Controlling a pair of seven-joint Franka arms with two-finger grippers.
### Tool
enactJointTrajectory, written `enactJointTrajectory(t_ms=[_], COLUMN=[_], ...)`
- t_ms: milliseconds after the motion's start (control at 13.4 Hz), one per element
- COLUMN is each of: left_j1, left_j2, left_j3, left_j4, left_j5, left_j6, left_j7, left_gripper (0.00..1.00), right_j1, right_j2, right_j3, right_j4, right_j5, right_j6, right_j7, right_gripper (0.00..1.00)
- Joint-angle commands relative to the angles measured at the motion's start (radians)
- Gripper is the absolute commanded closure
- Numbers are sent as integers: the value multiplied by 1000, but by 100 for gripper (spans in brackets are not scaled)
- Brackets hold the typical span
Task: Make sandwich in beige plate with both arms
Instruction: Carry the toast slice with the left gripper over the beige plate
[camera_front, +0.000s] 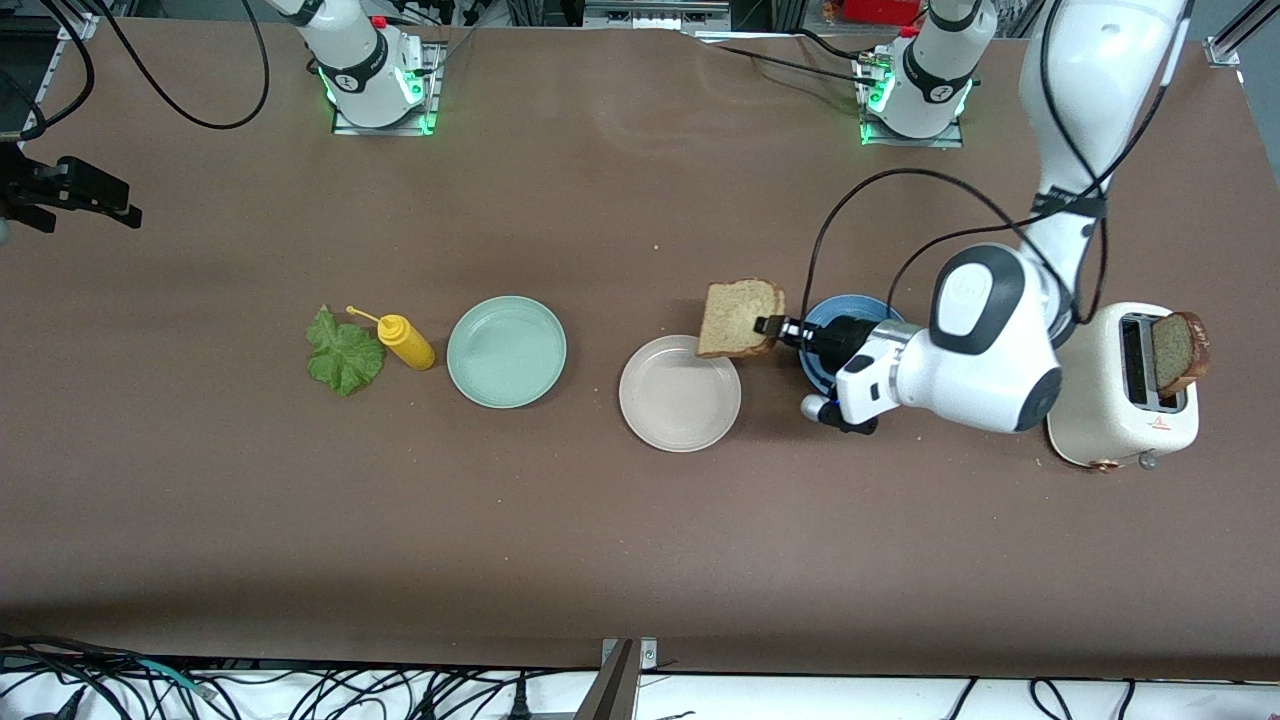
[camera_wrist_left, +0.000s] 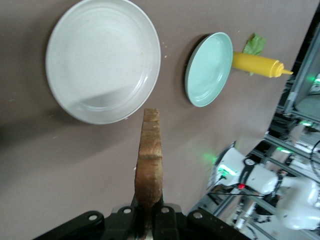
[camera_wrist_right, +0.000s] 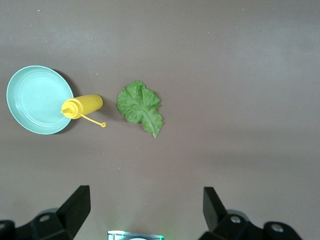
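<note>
The left claw (camera_front: 778, 328) is clamped on one edge of a bread slice (camera_front: 740, 318), holding it up in the air over the rim of the beige plate (camera_front: 680, 415), on the side toward the left arm's end of the tabletop. In the left wrist view the slice (camera_wrist_left: 149, 162) stands edge-on, its long axis running straight out from the jaws, with the plate (camera_wrist_left: 75, 75) lying below and off to one side of its tip. The coming move seems to turn on that offset: the slice looks as if it needs carrying a little farther toward the plate's centre and tipping flat before it is let go.

The right claw (camera_wrist_right: 145, 210) hangs with its fingers wide apart and nothing between them, waiting off to one side of the lettuce leaf (camera_wrist_right: 140, 108), which lies beside a yellow squeeze bottle (camera_wrist_right: 82, 106) and a mint-green plate (camera_wrist_right: 35, 100).

A second bread slice (camera_front: 1178, 352) sticks up from a toaster (camera_front: 1120, 420). A blue plate (camera_front: 835, 310) is mostly hidden under the left wrist. In the front view only a dark piece of the right arm's hand shows at the picture's edge.
</note>
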Motion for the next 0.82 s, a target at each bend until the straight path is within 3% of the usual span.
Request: enactJointTrajectory(t_ms=[0, 372, 744], left_j1=[-79, -141, -141], left_j2=[69, 130, 158], left_j3=[12, 12, 12], left_j4=[53, 51, 51], left_j5=[-41, -69, -67], left_j6=[116, 283, 296], left_j7=[-7, -6, 5], left_gripper=[100, 100, 100], right_j1=[4, 4, 4], right_j2=[8, 8, 8], right_j3=[-4, -4, -4], right_j4=[24, 24, 24], right_j5=[-7, -8, -7], right_j6=[-21, -21, -22], right_j7=[-2, -2, -2], right_gripper=[0, 0, 0])
